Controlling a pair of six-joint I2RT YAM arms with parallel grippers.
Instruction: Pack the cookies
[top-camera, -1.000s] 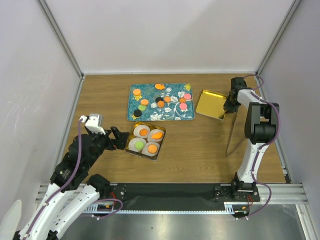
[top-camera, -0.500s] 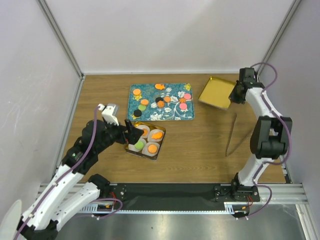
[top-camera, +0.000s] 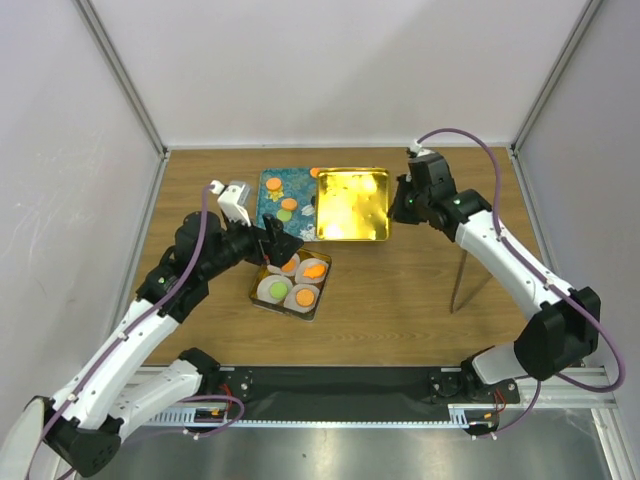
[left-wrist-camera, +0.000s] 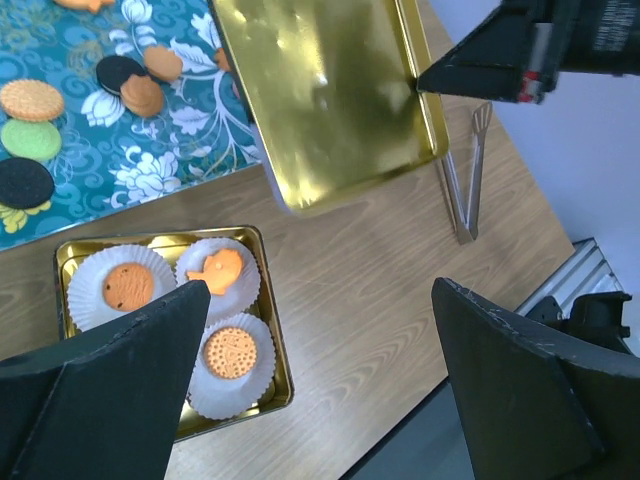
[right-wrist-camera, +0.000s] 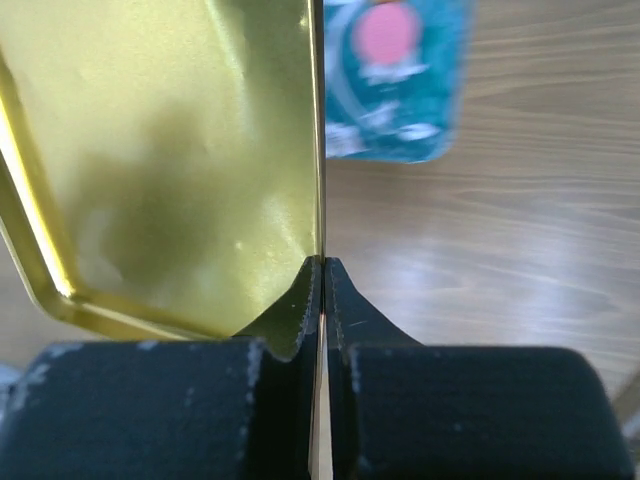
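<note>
At left, the left gripper (top-camera: 278, 243) hovers with its fingers spread wide above a gold tin (left-wrist-camera: 275, 340). In the tin, four cookies (top-camera: 313, 271) sit in white paper cups (left-wrist-camera: 85, 300). Behind it, more cookies lie loose on a teal tray (left-wrist-camera: 90, 160). At right, the right gripper (right-wrist-camera: 322, 275) is clamped on the rim of a gold lid (top-camera: 352, 205), held over the tray. Closing the tin seems to be the step in hand. Next, the lid must line up squarely over the tin before lowering.

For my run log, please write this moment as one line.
right end effector: shut on gold lid, above teal tray | left end effector: open, near cookie box
</note>
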